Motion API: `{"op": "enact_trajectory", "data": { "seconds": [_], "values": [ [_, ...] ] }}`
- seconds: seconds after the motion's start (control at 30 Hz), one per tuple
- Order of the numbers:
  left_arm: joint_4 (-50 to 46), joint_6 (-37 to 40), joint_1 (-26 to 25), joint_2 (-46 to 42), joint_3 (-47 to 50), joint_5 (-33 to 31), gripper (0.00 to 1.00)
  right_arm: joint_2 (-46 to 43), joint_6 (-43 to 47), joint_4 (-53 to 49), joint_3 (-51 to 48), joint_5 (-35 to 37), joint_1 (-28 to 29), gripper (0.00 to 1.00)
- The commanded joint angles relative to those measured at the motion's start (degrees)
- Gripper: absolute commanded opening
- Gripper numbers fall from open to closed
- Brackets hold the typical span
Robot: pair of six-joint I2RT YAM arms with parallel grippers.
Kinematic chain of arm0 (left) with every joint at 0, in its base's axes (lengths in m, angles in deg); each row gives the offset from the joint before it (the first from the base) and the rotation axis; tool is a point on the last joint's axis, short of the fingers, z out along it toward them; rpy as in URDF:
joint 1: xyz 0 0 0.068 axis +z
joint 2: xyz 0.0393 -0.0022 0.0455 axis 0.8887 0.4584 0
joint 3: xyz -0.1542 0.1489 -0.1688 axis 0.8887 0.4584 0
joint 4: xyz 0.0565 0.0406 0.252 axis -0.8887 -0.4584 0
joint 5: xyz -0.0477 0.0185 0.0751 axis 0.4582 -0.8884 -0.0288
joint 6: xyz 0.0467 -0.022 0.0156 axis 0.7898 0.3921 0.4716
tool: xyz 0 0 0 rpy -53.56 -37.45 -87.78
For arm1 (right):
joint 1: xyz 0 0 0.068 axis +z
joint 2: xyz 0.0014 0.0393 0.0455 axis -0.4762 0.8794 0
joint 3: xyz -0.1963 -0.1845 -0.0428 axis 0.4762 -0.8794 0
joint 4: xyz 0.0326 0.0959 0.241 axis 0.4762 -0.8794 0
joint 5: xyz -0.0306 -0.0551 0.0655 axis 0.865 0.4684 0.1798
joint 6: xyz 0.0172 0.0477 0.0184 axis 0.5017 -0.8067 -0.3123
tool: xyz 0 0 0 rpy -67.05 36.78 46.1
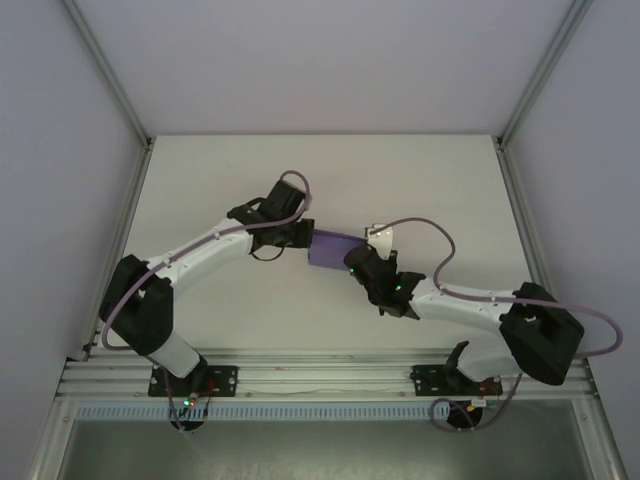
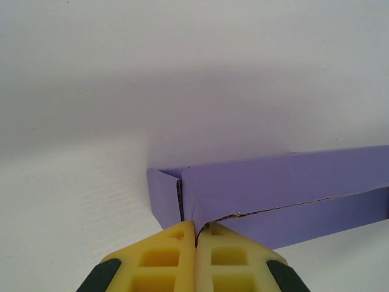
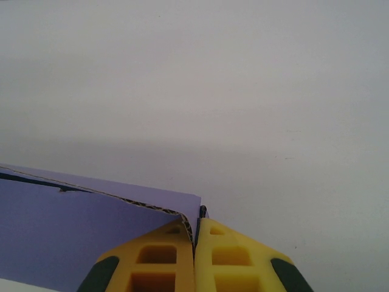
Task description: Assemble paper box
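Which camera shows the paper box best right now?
Left wrist: the paper box shows its folded corner and long wall up close. Top external shows it small and distant; right wrist, one flat panel.

No readable text, no labels or numbers, apparently

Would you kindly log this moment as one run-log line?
left hand: shut on box | right hand: shut on box | box: held between both hands
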Motion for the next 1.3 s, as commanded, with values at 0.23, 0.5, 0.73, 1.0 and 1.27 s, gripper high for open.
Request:
{"op": "enact_trajectory", "data": {
  "seconds": [0.23,0.5,0.73,1.0,1.27],
  "values": [
    [2.6,-0.7,-0.4,-0.7,7.9,-2.2,0.00,3.4,-1.8,-7.0,-4.0,-4.1,0.0,0.00],
    [2.9,-0.9,-0.4,-1.4,8.9,-3.2,0.00,-2.7,0.4,-5.5,-3.5,-5.1,0.0,0.09],
    [3.6,-0.8,-0.5,-1.6,8.7,-2.4,0.00,-8.8,4.8,-2.7,-1.9,-7.1,-1.2,0.36],
    [4.2,-0.1,-0.9,-2.2,8.2,-1.1,0.00,-12.9,4.8,-1.5,-0.6,-11.0,-4.4,0.51],
    [2.7,0.7,-2.2,0.1,4.5,-1.5,0.00,-15.4,4.0,-0.1,0.2,-11.6,-7.0,0.56]
  ]
}}
